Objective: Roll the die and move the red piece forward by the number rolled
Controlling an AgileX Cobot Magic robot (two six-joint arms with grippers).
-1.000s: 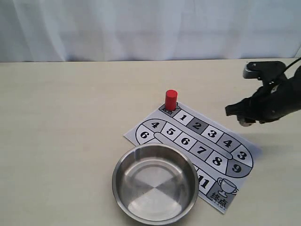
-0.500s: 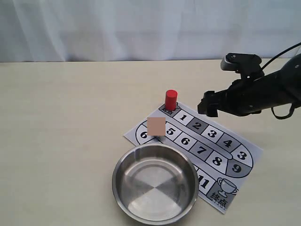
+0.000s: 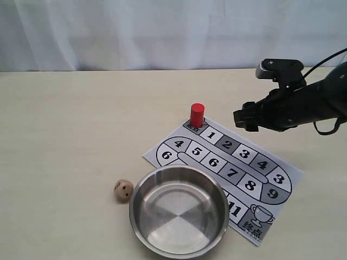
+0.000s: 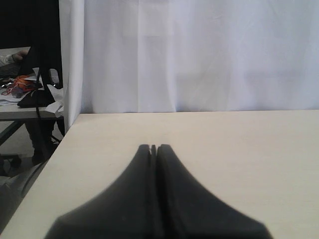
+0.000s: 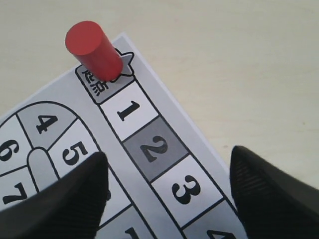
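Observation:
The tan die (image 3: pixel 123 190) lies on the table just left of the steel bowl (image 3: pixel 179 211), outside it, showing dark pips. The red piece (image 3: pixel 197 115) (image 5: pixel 94 51) stands upright on the start square at the top corner of the numbered board (image 3: pixel 225 176) (image 5: pixel 149 144). My right gripper (image 3: pixel 246 117) (image 5: pixel 167 162) hovers open to the right of the red piece, above squares 2 and 3, holding nothing. My left gripper (image 4: pixel 153 147) is shut and empty over bare table; it does not show in the exterior view.
The steel bowl overlaps the board's lower left edge, covering some squares. A white curtain (image 3: pixel 162 32) backs the table. In the left wrist view the table's edge (image 4: pixel 47 164) and a cluttered desk (image 4: pixel 25 89) beyond it appear.
The right arm swung in from the far right toward the red piece. The die, at first held in my right gripper, passed over the board's left end and landed on the table left of the bowl.

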